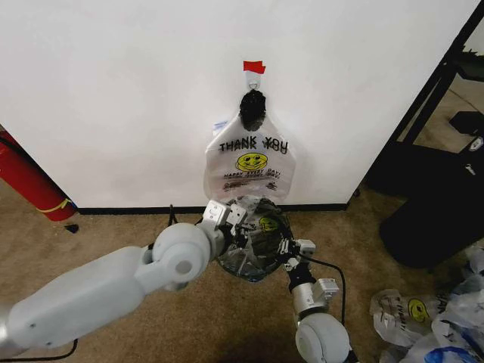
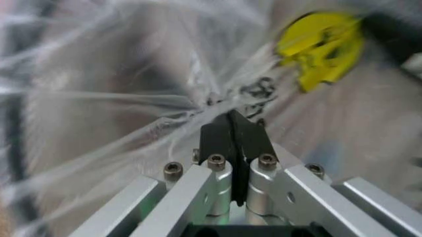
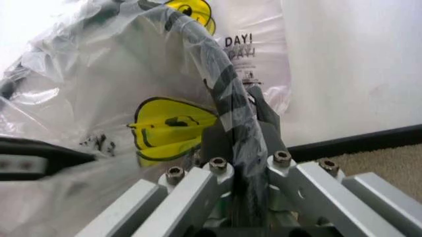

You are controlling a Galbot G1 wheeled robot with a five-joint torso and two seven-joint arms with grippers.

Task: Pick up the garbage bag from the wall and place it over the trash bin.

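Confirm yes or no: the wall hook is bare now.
No. In the head view a THANK YOU bag hangs from the hook under the red tape.

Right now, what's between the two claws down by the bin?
In the head view, the trash bin with a garbage bag stretched over its rim sits between the left claw and the right claw, both pinching plastic.

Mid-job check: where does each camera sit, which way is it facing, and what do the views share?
Head: up high, facing down at the wall, hung bag, bin; both arms show.
Left wrist: behind the left gripper, shut on bag film.
Right wrist: behind the right gripper, clamping film over the bin rim, facing the wall.
Shared: the smiley print.
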